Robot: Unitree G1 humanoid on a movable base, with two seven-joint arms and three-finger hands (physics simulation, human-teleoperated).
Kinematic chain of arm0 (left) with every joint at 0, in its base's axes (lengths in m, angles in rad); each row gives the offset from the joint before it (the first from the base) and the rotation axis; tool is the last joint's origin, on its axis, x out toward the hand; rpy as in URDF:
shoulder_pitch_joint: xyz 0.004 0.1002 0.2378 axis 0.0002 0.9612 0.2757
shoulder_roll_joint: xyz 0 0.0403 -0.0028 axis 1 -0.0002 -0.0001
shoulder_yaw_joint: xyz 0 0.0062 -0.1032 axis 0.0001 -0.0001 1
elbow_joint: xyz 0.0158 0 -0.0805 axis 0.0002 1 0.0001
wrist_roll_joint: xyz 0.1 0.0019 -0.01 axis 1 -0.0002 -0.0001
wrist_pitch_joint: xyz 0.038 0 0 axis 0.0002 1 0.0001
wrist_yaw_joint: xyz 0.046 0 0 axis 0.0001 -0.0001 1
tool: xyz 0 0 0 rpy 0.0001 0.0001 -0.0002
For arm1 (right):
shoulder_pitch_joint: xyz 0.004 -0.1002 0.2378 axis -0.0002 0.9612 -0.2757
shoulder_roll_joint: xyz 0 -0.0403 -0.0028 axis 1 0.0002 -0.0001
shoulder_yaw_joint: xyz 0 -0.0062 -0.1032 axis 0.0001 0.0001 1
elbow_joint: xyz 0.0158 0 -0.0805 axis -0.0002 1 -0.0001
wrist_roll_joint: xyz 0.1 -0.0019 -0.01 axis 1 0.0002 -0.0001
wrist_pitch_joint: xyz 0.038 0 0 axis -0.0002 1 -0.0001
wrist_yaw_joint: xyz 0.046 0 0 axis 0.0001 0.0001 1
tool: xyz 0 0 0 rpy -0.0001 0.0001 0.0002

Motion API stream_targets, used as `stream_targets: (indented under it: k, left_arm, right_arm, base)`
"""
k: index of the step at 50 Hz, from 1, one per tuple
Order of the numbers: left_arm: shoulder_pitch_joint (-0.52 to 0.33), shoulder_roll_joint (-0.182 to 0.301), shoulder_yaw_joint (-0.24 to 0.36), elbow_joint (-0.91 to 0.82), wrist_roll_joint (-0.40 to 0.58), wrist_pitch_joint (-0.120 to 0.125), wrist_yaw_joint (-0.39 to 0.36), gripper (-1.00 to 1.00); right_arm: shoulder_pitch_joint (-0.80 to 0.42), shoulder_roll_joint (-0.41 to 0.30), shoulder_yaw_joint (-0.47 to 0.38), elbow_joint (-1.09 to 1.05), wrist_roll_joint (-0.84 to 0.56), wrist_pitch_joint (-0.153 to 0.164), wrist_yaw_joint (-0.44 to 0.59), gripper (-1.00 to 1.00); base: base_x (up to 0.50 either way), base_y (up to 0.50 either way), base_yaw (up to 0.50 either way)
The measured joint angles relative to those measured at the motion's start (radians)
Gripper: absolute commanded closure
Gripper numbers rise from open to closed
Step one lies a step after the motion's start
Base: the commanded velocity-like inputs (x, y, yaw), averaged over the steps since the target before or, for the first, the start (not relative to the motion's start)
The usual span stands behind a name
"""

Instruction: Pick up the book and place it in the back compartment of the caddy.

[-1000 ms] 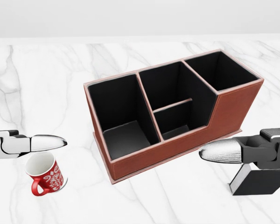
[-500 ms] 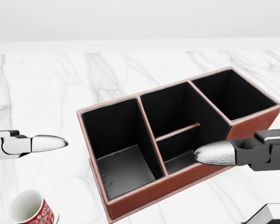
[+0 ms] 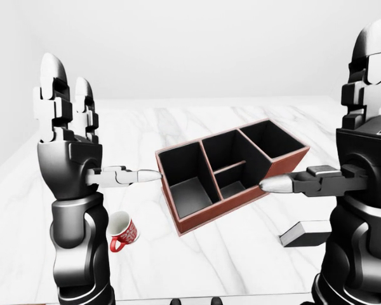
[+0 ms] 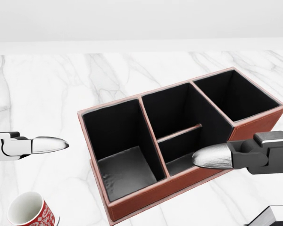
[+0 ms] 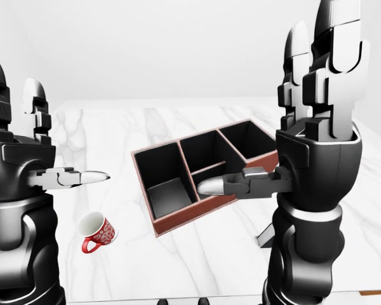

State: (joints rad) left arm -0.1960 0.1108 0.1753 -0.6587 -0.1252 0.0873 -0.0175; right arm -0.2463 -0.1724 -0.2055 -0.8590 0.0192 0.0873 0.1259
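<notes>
Two hands are raised and neither holds anything; the task stands at its opening step, with the book not yet approached. Taking the left-eye view from left to right: the left hand (image 3: pixel 66 127) is held upright with palm turned inward, its two long fingers extended straight up and its thumb pointing horizontally toward the caddy; the fingers are spread and grip nothing. Below it, a red patterned mug (image 3: pixel 122 231) stands upright on the marble table (image 3: pixel 140 130), well apart from the caddy. The caddy (image 3: pixel 232 171), a brown box with black lining, stands at centre, angled on the table; all of its compartments appear empty, including the full-width one at the upper right end of the box, which I judge to be the back compartment. The right hand (image 3: pixel 362 136) mirrors the left: fingers vertical, thumb levelled toward the caddy, nothing between them. The book (image 3: pixel 305 233), a dark flat slab, lies on the table near the caddy's lower right, below the right thumb and beside the right forearm; in the head view only its corner shows at the bottom right edge. The next move calls for lowering the right hand to the book and closing the fingers across its edges; the left hand has no evident duty.
</notes>
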Motion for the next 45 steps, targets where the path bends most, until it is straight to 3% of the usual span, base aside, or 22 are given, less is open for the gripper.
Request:
stream_targets:
  k: [26, 45]
  left_arm:
    - [-0.004, 0.002, 0.002, -0.003, -0.002, 0.0, 0.002, -1.0]
    - [-0.005, 0.003, 0.003, -0.005, -0.002, 0.0, 0.0, -1.0]
  right_arm:
    - [-0.089, -0.095, 0.03, -0.096, -0.234, 0.0, 0.146, -1.0]
    - [-0.112, -0.21, 0.094, -0.146, -0.514, 0.0, 0.388, -1.0]
  base:
    - [0.0, 0.0, 0.0]
    - [0.0, 0.0, 0.0]
